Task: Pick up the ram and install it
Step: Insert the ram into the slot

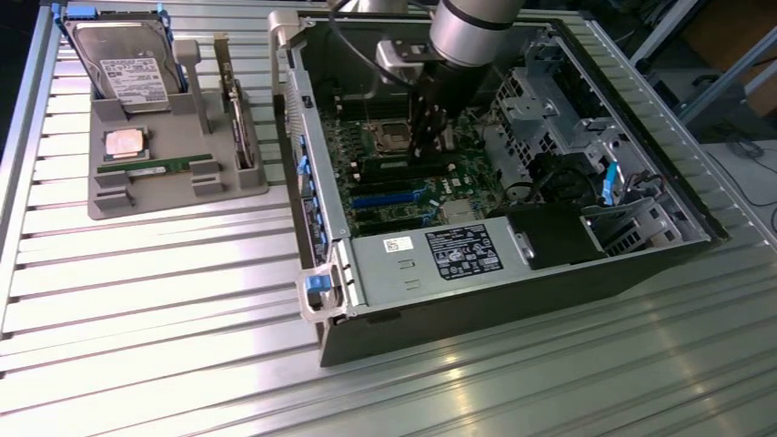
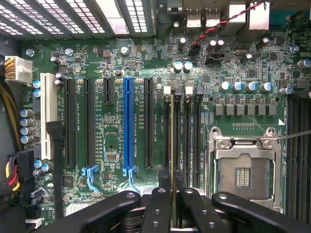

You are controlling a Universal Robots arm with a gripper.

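Down inside the open computer case point(image 1: 486, 300), the gripper point(image 2: 172, 187) is clamped on the ram point(image 2: 172, 136). The wrist view makes that plain: two black, rounded fingers point(image 2: 158, 208) press on either side of a thin stick seen edge-on, a pale gold line running away from them over the green motherboard point(image 2: 121, 58). The stick lies parallel with the row of narrow black memory slots point(image 2: 187, 131) beside the square metal processor socket point(image 2: 241, 170). Whether it sits in a slot or hangs just above one I cannot tell. The same view shows a long blue slot point(image 2: 128, 126), a white slot point(image 2: 47, 116) and round silver-topped capacitors point(image 2: 238, 86).

From the exterior view the grip itself is hidden. The grey arm point(image 1: 474, 32) drops steeply into the case and its dark gripper covers the middle of the board. That view gives the surroundings instead: a boxy labelled power supply point(image 1: 443, 259) along the case's near wall, a black housing point(image 1: 552, 232) toward the exterior view's right, and the ribbed metal table point(image 1: 146, 300) beneath. Well apart, at the exterior view's left, a grey moulded tray point(image 1: 182, 196) holds a propped-up hard drive point(image 1: 127, 68), a square coppery chip point(image 1: 126, 143), an upright card point(image 1: 237, 118) and another green stick point(image 1: 152, 167) lying flat.
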